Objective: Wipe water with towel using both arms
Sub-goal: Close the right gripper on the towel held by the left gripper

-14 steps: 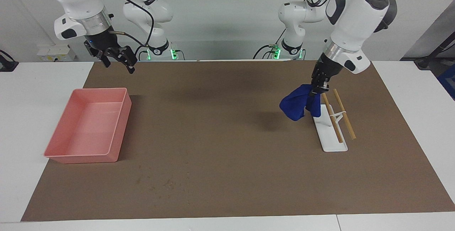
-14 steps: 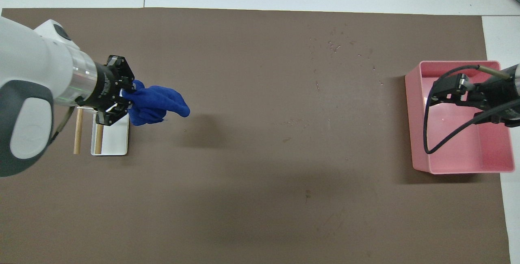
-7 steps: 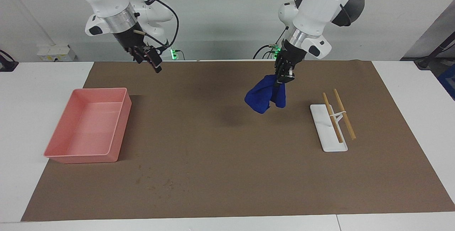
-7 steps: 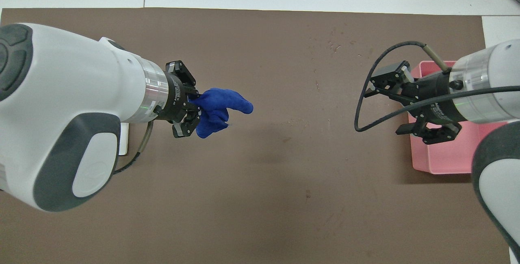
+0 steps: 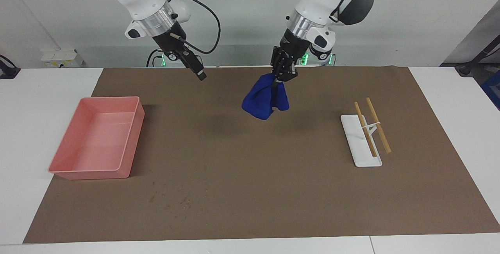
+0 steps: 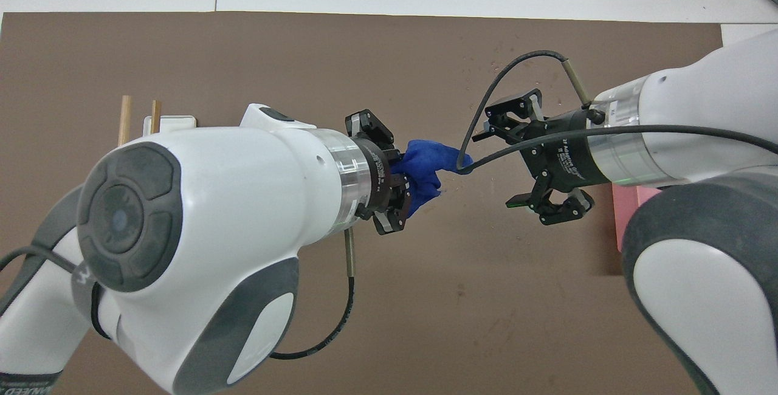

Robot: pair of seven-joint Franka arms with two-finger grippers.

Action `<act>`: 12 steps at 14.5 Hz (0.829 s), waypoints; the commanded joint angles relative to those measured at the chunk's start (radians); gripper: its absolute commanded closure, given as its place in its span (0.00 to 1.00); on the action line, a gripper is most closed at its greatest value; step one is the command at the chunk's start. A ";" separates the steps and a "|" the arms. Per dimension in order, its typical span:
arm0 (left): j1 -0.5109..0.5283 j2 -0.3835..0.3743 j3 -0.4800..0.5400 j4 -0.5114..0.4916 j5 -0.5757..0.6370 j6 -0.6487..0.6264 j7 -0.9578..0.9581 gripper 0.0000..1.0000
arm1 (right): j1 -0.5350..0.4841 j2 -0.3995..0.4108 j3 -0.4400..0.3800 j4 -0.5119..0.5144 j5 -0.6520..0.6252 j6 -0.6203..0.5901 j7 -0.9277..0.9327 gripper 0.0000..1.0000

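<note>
Brown matting covers the white table before a pale wall. From the facing view we see the pink tray whole and holding nothing, and the white stand bearing 2 wooden sticks; overhead, the arms hide most of both. We see the left gripper clamped on the blue towel, which hangs above mid-mat. The right gripper, fingers spread wide, hovers beside it, apart from the cloth.
</note>
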 commanded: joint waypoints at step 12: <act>-0.022 0.009 0.009 0.077 0.015 0.119 -0.124 1.00 | 0.011 0.036 -0.004 0.039 0.113 0.088 0.078 0.01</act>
